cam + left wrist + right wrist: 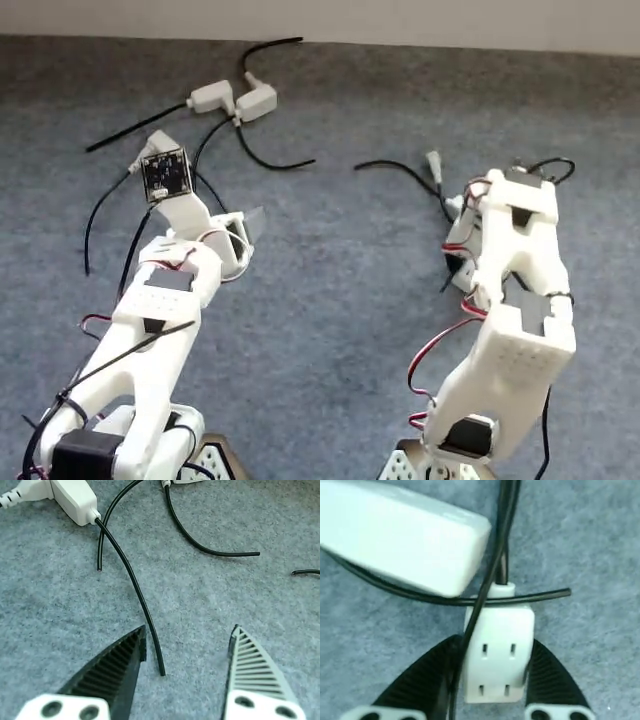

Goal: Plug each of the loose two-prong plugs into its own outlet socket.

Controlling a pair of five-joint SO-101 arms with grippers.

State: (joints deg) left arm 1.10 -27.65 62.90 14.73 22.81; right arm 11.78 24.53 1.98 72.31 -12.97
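Inside right claw (496, 641) — outlet socket (498, 666); left claw (189, 628) gapes

Robotics lab: grey felt tabletop (330, 300)

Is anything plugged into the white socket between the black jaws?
No, it is empty. The white plastic outlet socket shows four open slots facing the right wrist camera, with no plug prongs in them.

Seen from above, the right arm (515, 250) covers the outlet socket (497, 650); a blurred white block (405, 540) is cropped.
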